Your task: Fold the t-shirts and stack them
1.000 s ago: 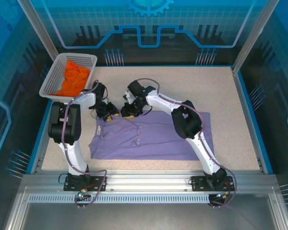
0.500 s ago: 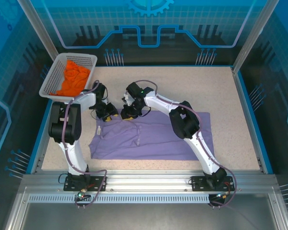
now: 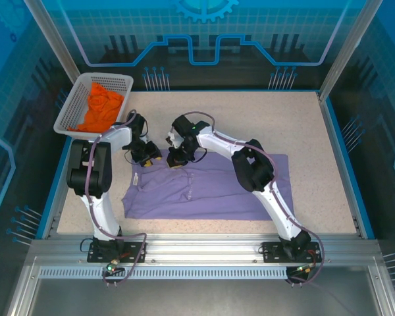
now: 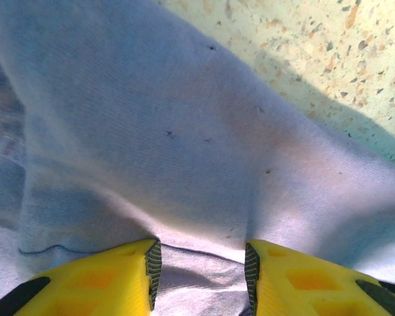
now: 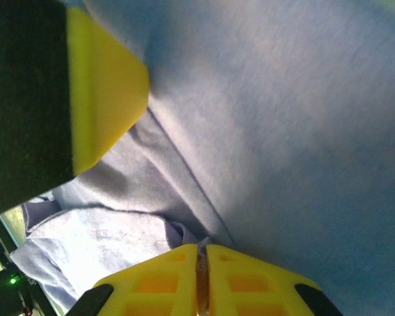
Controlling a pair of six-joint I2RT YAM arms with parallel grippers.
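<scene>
A lavender t-shirt (image 3: pixel 210 191) lies spread across the near middle of a speckled beige tabletop (image 3: pixel 250 118), with both robot arms reaching to its far left edge. The left jaws sit at that edge with their yellow fingers part open over the purple cloth, not gripping it. Just to the right, the right jaws are pressed together, pinching a small pucker of the same shirt at their tips. An orange t-shirt (image 3: pixel 102 106) is crumpled inside a white mesh basket (image 3: pixel 67 110) at the tabletop's far left corner, well apart from the purple one.
</scene>
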